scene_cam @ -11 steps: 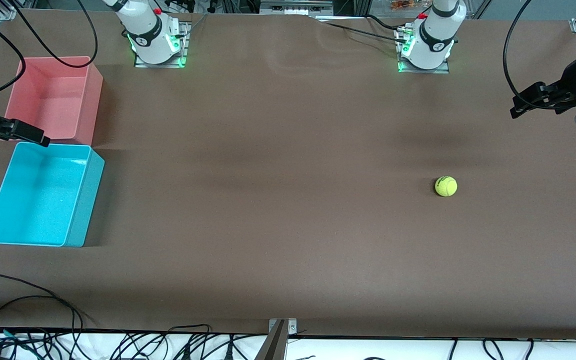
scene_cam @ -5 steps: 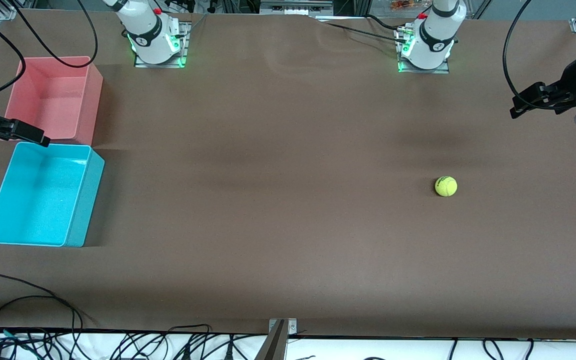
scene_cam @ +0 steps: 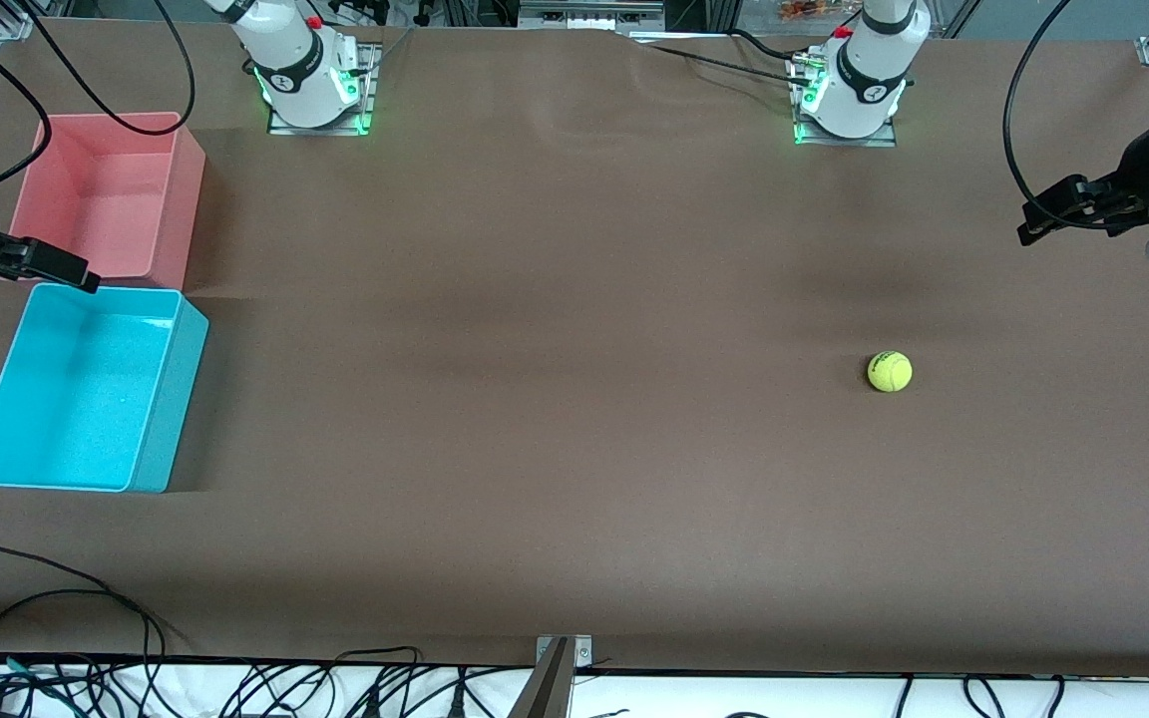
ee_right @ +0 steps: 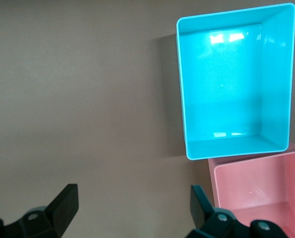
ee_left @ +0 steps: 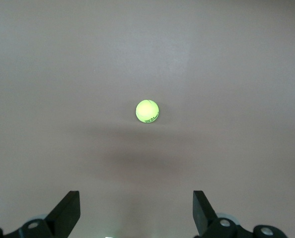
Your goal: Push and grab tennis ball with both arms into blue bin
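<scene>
The yellow-green tennis ball (scene_cam: pixel 890 371) rests on the brown table toward the left arm's end, and the left wrist view shows the ball (ee_left: pixel 147 111) well ahead of the jaws. My left gripper (scene_cam: pixel 1030 221) hangs open over the table's end, apart from the ball; its jaws (ee_left: pixel 136 201) hold nothing. The blue bin (scene_cam: pixel 171 399) stands empty at the right arm's end. My right gripper (scene_cam: pixel 84 279) hangs open over the seam between the two bins. The right wrist view shows the blue bin (ee_right: pixel 237 144) beside the open jaws of the right gripper (ee_right: pixel 132 196).
A pink bin (scene_cam: pixel 106 189), also empty, touches the blue bin on the side farther from the front camera, and the right wrist view catches the pink bin (ee_right: pixel 257 188) too. Black cables (scene_cam: pixel 86 608) lie along the table's front edge. The arm bases (scene_cam: pixel 310 90) stand at the back.
My left hand has shifted slightly at the table's end. The ball, both bins and the right arm stay where they were.
</scene>
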`<action>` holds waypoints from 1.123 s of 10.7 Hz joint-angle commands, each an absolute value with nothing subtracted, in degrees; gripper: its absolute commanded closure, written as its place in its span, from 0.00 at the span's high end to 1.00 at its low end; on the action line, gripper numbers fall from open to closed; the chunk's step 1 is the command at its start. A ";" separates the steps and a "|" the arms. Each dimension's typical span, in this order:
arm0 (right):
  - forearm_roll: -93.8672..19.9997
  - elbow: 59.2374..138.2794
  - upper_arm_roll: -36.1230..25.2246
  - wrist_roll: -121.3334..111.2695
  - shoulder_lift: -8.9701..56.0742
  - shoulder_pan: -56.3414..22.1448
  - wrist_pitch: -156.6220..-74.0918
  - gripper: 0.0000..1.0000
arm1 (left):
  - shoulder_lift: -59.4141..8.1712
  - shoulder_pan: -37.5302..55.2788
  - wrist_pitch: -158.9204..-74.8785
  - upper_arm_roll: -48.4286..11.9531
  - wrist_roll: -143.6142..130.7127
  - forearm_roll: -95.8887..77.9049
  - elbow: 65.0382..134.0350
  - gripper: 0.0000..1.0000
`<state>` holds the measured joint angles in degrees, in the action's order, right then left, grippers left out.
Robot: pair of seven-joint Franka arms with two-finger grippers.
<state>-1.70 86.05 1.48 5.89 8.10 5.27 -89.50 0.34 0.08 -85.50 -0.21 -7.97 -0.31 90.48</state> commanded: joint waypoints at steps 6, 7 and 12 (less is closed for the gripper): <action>-1.85 85.08 1.58 5.89 8.44 5.54 -88.68 1.00 | 2.28 -1.05 -94.48 -0.35 -7.65 0.53 101.06 1.00; -1.85 85.08 1.58 5.89 8.44 5.54 -88.68 1.00 | 2.29 -1.05 -95.27 -0.35 -7.56 0.53 103.51 1.00; -1.85 85.08 1.58 5.98 8.44 5.54 -88.68 1.00 | 2.20 -0.97 -109.84 -0.35 -7.56 0.53 116.43 1.00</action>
